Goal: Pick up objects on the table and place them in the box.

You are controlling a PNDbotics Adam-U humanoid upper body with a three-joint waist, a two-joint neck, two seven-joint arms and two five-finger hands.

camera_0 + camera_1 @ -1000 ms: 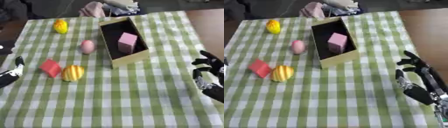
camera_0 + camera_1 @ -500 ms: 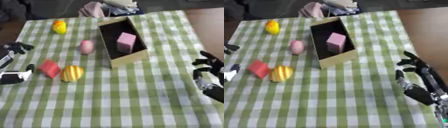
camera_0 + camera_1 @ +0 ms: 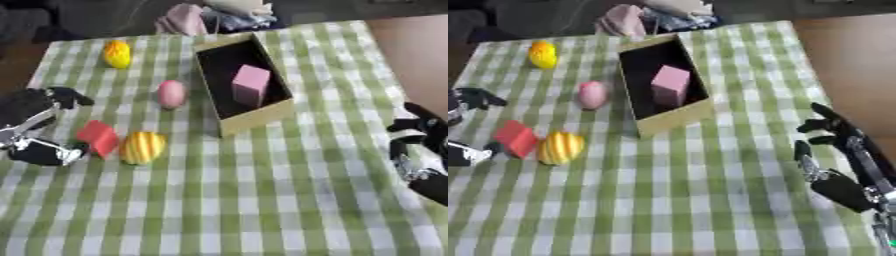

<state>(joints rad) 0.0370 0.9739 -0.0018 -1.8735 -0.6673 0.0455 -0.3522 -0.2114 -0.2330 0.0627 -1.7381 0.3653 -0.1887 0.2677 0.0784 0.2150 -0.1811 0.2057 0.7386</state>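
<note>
Surroundings: lying heaped past the far edge of the worktop, a pile of pink and pale cloth; covering the worktop, a green and white checked cloth.
In the way: nothing standing between the left robot hand and the red block; sitting just beside that block on its right, a yellow striped ball.
Box: standing open near the middle, slightly askew, a tan cardboard box with a dark inside.
Box contents: standing upright inside, a pink block.
Loose things: lying left of the box, a pink egg; sitting near the far left corner, a yellow fruit shape.
Red block: lying tilted at, left of the striped ball.
Left robot hand: hovering at the left edge, spread wide, reaching around the left side of the red block, holding nothing.
Right robot hand: hovering at the right edge, fingers relaxed and pointing left, holding nothing, well apart from everything.
</note>
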